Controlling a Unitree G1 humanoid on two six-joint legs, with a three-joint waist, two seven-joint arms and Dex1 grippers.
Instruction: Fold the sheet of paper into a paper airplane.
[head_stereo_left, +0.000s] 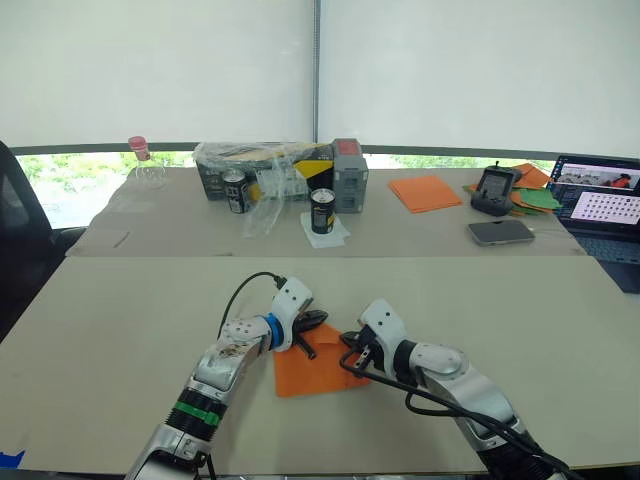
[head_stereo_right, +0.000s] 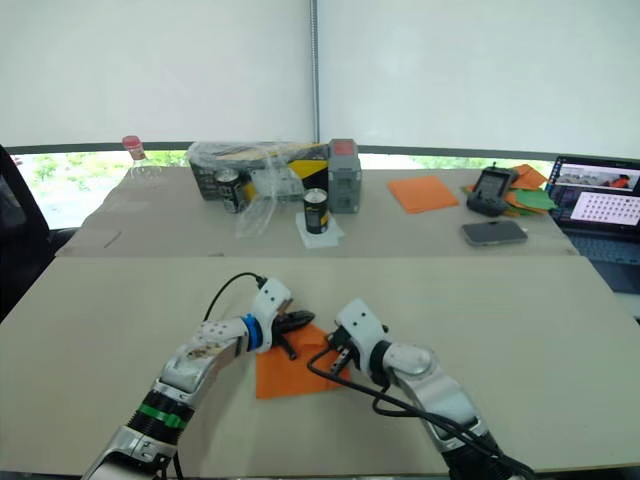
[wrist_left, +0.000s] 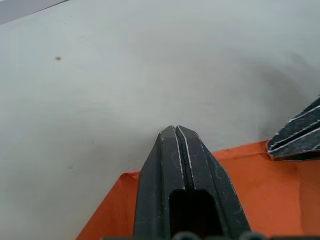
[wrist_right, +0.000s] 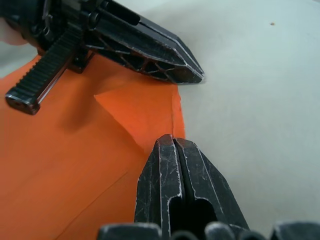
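step: pressing corner fold on paper (head_stereo_left: 318, 372), near worktop (head_stereo_left: 120, 330) middle | left gripper (wrist_left: 176, 131) closed, empty | right gripper (wrist_right: 172, 139) closed, pressing | next: sliding along crease

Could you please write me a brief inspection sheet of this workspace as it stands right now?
Surface: pale table, bare around the job.
Job's things: orange sheet of paper lies flat, a corner folded over into a triangle.
Clutter: at the far side, two cans, plastic-wrapped box, bottle, orange paper, orange-and-green paper pile, controller, phone.
Grippers: left gripper shut, over the sheet's far edge; right gripper shut, tips at the fold.
Cables: black cables run along both arms.
Surroundings: laptop on the right, window blinds behind.
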